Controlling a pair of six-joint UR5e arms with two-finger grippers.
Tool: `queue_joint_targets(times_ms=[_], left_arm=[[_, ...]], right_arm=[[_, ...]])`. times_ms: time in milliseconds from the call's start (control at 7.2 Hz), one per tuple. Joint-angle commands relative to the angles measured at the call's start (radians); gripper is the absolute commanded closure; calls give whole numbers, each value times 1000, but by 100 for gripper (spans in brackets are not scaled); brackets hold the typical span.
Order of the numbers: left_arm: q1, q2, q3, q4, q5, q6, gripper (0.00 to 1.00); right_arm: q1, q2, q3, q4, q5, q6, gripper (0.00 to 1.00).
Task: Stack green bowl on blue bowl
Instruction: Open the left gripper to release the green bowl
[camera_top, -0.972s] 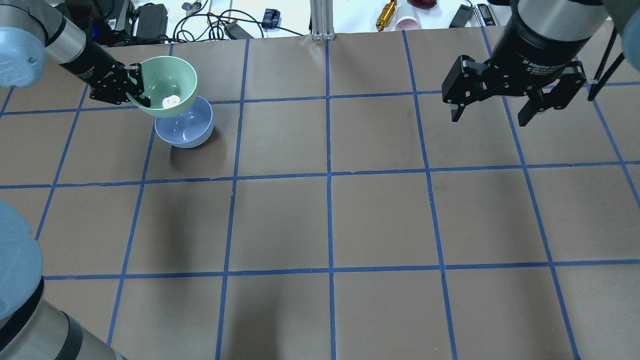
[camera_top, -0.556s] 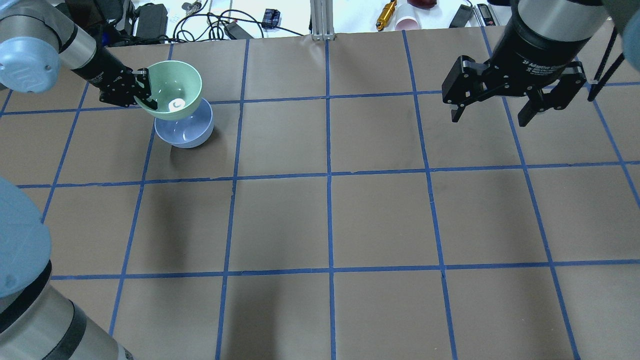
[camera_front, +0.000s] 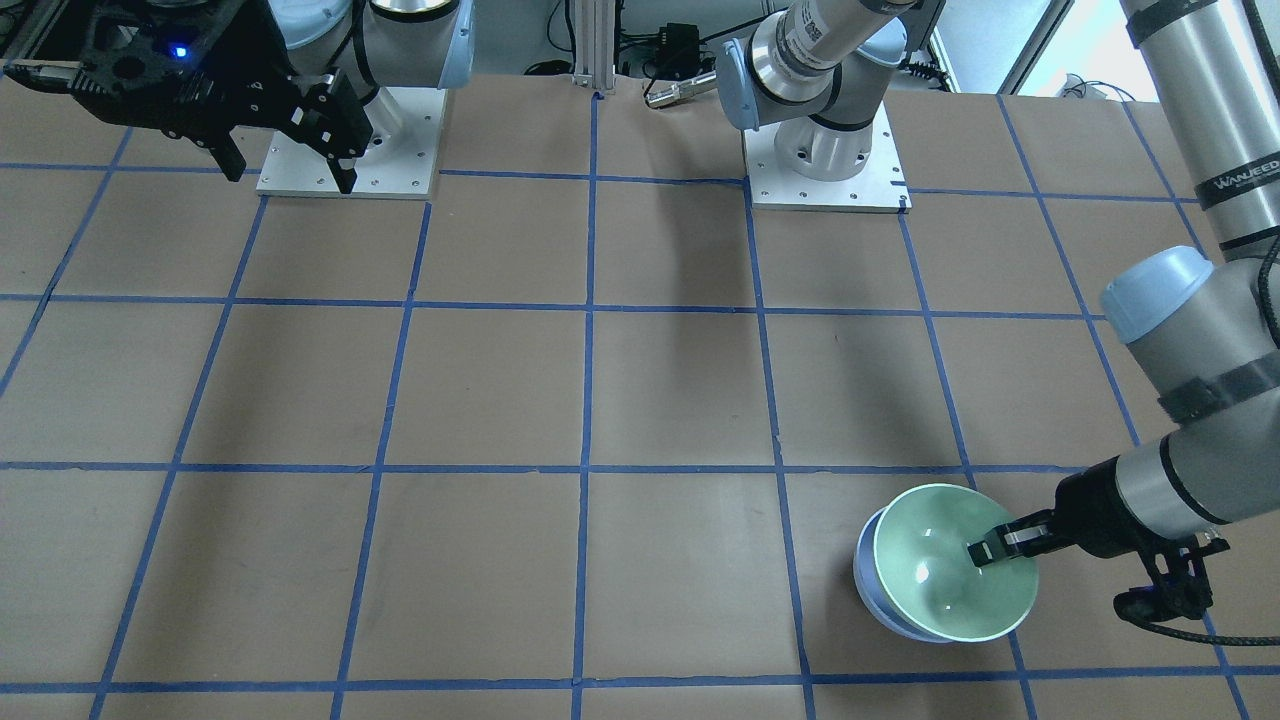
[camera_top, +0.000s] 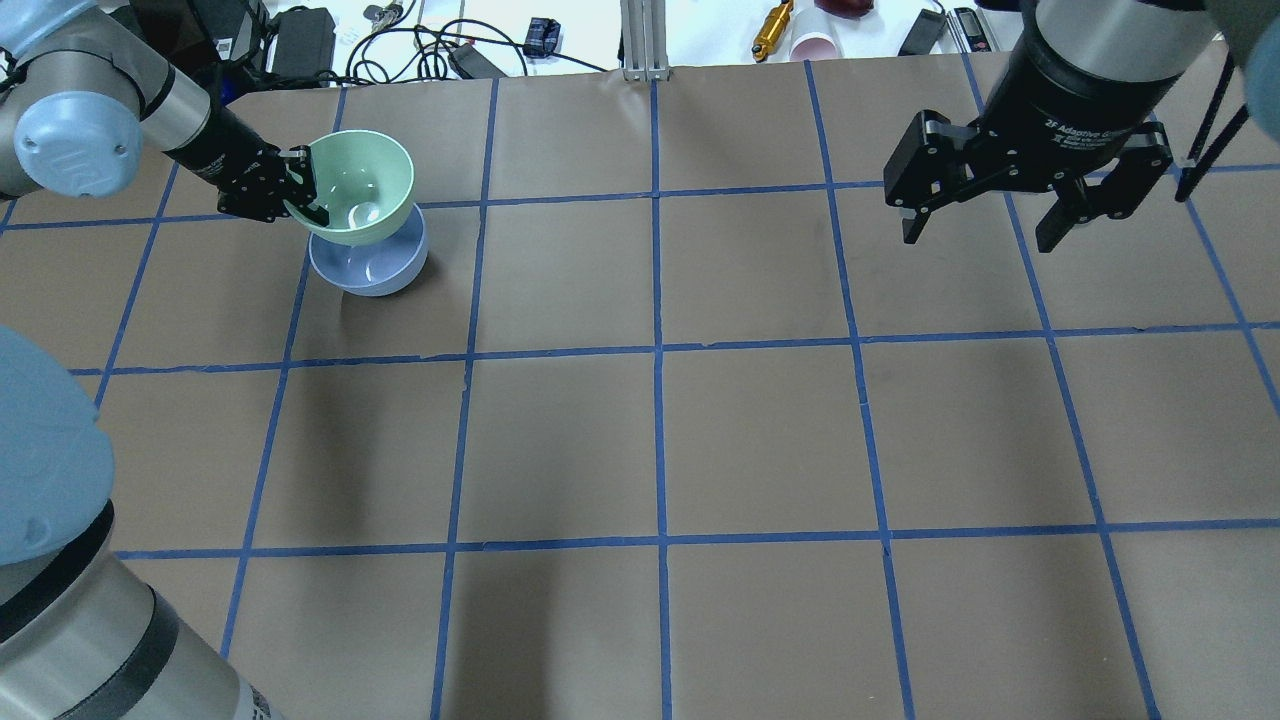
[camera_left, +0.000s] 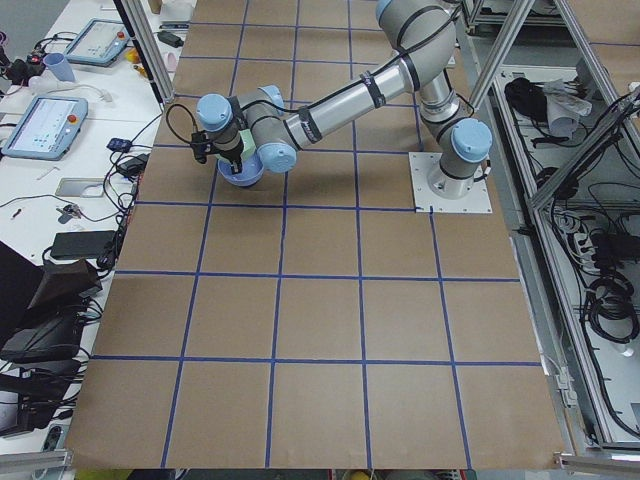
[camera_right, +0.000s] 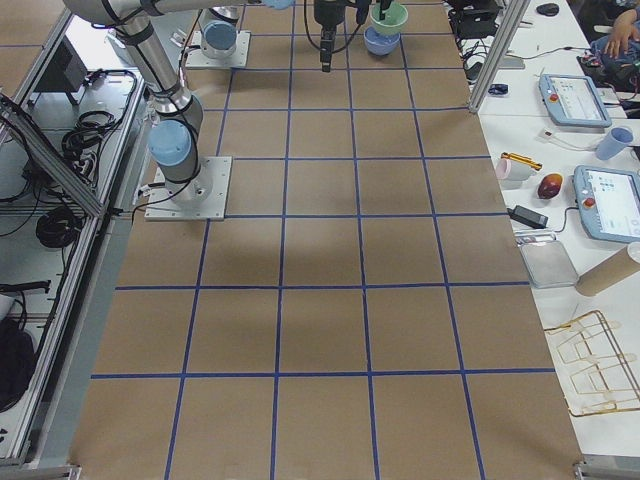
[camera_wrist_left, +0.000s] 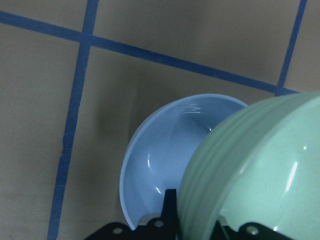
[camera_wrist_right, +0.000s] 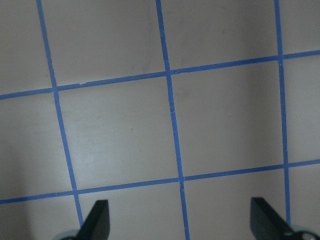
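Observation:
My left gripper (camera_top: 302, 196) is shut on the near-left rim of the green bowl (camera_top: 362, 185) and holds it upright just above the blue bowl (camera_top: 372, 266), which stands on the table at the far left. In the front-facing view the green bowl (camera_front: 940, 570) covers most of the blue bowl (camera_front: 868, 585), with my left gripper (camera_front: 988, 548) on its rim. The left wrist view shows the green bowl's underside (camera_wrist_left: 260, 170) over the blue bowl's inside (camera_wrist_left: 165, 155). My right gripper (camera_top: 985, 225) hangs open and empty above the table's far right.
Beyond the table's far edge lie cables (camera_top: 420, 45), a metal post (camera_top: 645, 40), a gold cylinder (camera_top: 772, 28) and a pink cup (camera_top: 815, 45). The two arm bases (camera_front: 825, 160) stand at the robot's side of the brown, blue-taped table (camera_top: 660, 440).
My left gripper has carried the green bowl to the right and tipped it more level, so that it sits more squarely over the blue bowl. The right arm has not moved.

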Motion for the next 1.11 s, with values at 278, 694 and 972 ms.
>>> queue_joint_targets(times_ms=[278,694,972], left_arm=[[0,-3,-11,1,50,14,0],[-12,64,-8,-54,108,9,0],[-104,151,-4,-112,217,-1,0]], right_arm=[[0,0,0,1,0,0,0],[0,0,0,0,0,0,0],[0,0,0,0,0,0,0]])
